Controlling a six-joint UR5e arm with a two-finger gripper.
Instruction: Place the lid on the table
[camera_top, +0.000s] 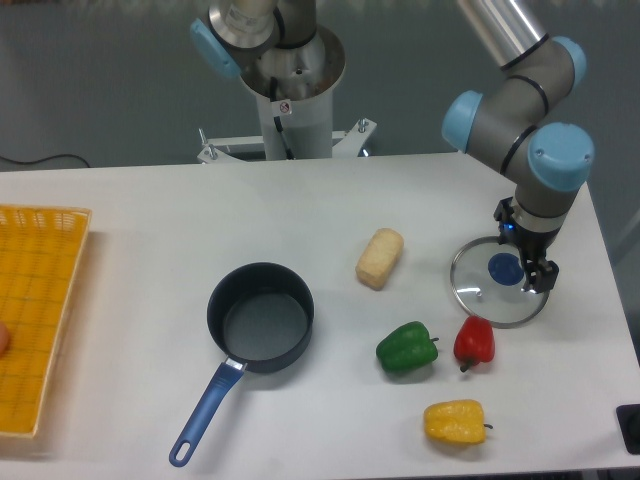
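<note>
The lid (480, 292), clear glass with a metal rim and a blue centre knob (503, 267), lies flat on the white table (330, 210) at the right side. My gripper (528, 262) hangs over the lid's right half. One dark fingertip (545, 280) stands to the right of the knob and does not touch it. The other finger shows at the back of the gripper. The jaws look apart and hold nothing. The knob shows in full, uncovered.
A dark blue saucepan (260, 318) with a blue handle sits at the centre. A bread roll (380, 258), a green pepper (407, 348), a red pepper (474, 341) and a yellow pepper (455, 421) lie near the lid. A yellow mesh tray (40, 320) is at the left edge.
</note>
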